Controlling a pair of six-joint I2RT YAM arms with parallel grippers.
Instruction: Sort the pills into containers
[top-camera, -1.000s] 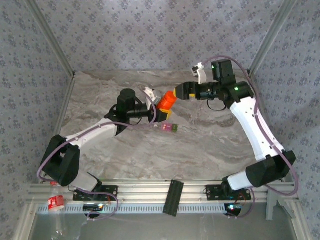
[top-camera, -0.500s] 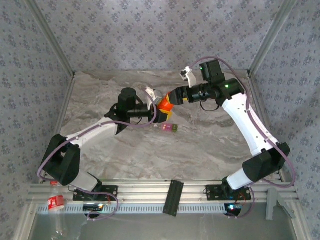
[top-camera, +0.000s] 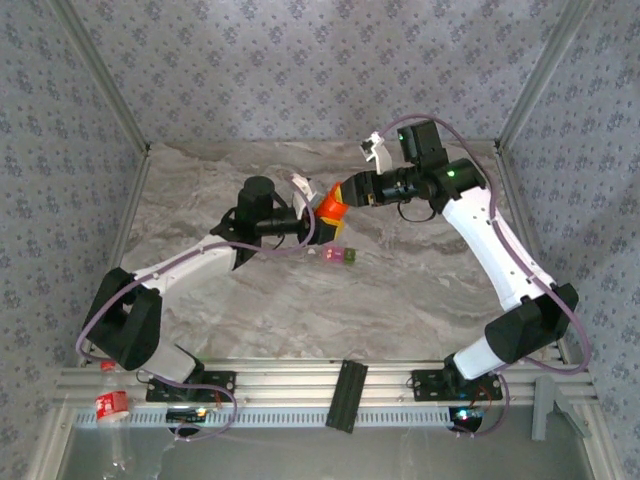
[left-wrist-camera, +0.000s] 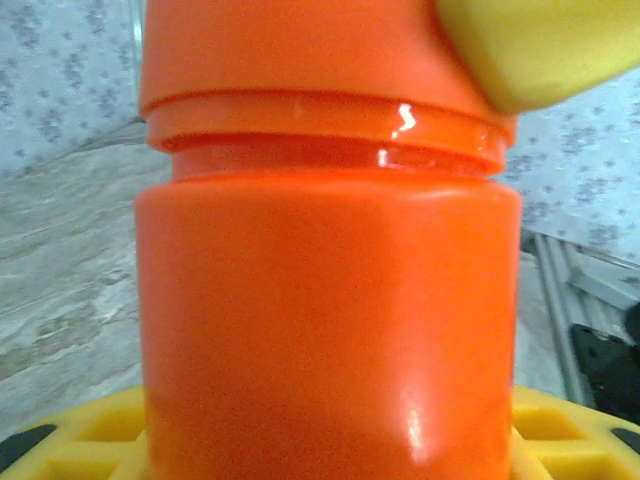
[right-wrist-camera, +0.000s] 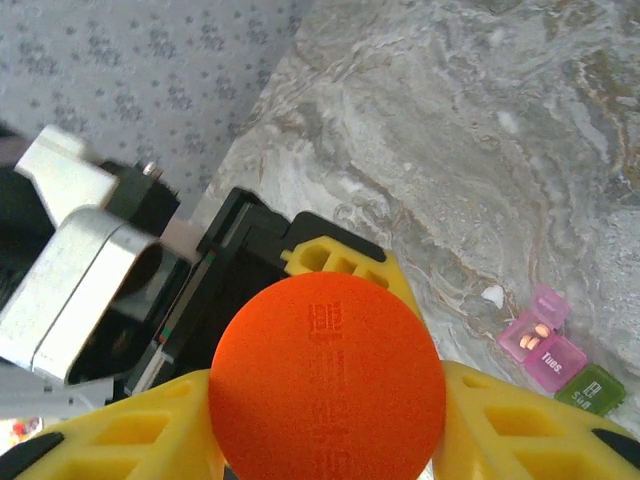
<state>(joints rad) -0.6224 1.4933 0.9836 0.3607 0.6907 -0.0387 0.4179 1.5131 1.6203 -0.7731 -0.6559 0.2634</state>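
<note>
An orange cylindrical bottle is held off the marble table, tilted, with my left gripper shut on its body. From the right, my right gripper meets the bottle's round cap, and its yellow fingers press on both sides of the cap. The containers lie on the table just below the bottle. Their pink part has one lid open with small pills inside, and the olive-green part is closed. One white pill lies loose beside them.
A black block leans on the near aluminium rail. A red-labelled item sits at the bottom left, outside the table. Patterned walls and slanted metal posts close in the back and sides. Bare marble table spreads in front of the containers.
My right arm swung left to the bottle's top and its jaws closed round the cap. The left arm and the bottle stayed put.
</note>
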